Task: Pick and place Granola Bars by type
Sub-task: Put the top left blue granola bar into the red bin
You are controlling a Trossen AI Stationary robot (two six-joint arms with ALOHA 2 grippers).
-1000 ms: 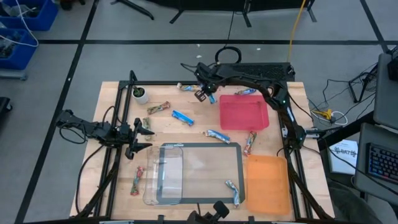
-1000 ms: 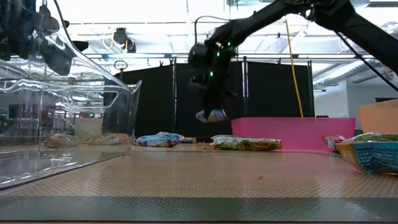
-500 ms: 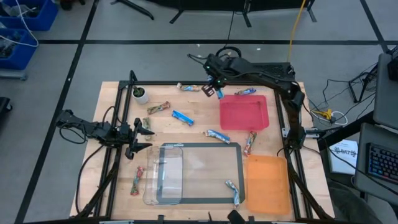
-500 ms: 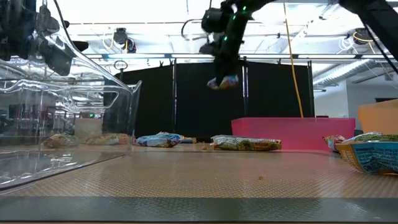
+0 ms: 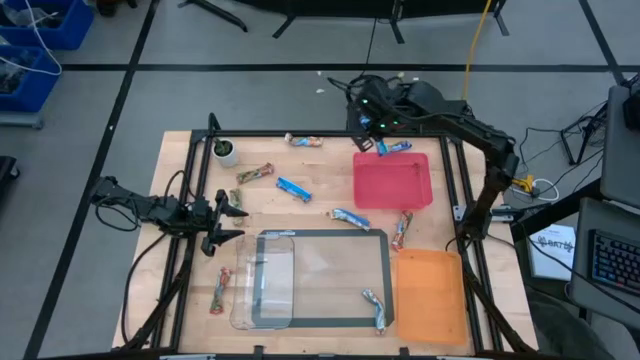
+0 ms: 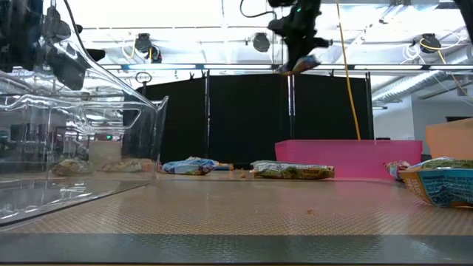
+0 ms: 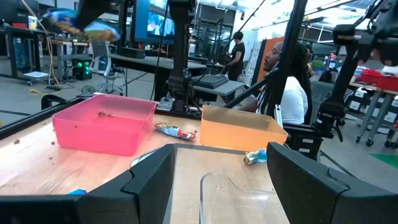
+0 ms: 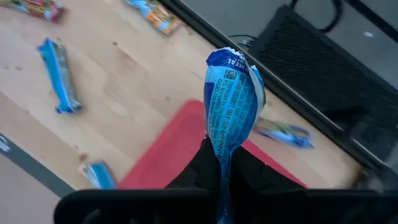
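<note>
While raised above the pink bin (image 5: 392,182), right hand (image 5: 366,146) pinches blue bar (image 8: 233,99).

White print is showing on the blue wrapper of the granola bar (image 8: 233,102) that the right gripper (image 8: 219,163) is pinching high above the far edge of the pink tray (image 8: 168,155). Only part of it is reading, possibly "MEAL" near the top seal; the remaining lines are too small. Nothing else is carrying legible lettering.
</note>
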